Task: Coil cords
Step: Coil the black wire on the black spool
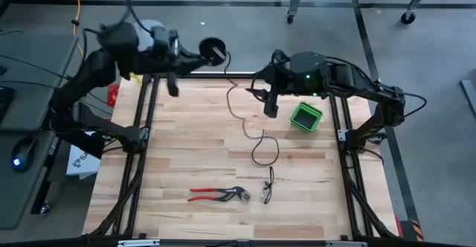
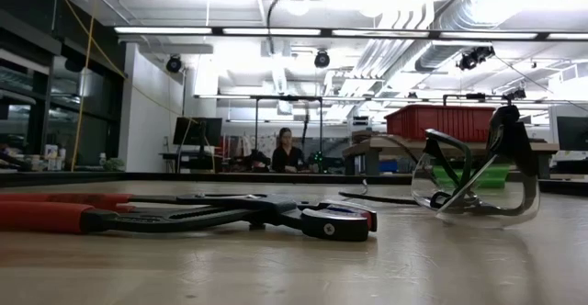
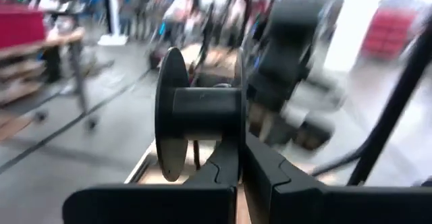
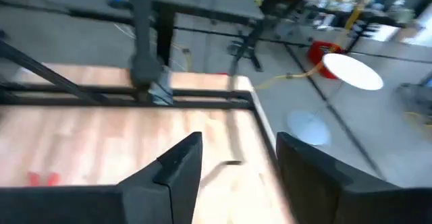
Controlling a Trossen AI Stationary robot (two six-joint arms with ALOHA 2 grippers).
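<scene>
The cords (image 1: 253, 132) trail across the table (image 1: 186, 150); no writing is legible.

No text, label, brand name, number or sign can be read in any of the views. The red-handled pliers (image 1: 218, 195), the safety glasses (image 1: 268, 191) and the green bin (image 1: 306, 117) on the desk (image 1: 193, 143) show no legible marking. The red crate (image 2: 441, 121) in the room behind the desk carries no lettering that can be made out.
</scene>
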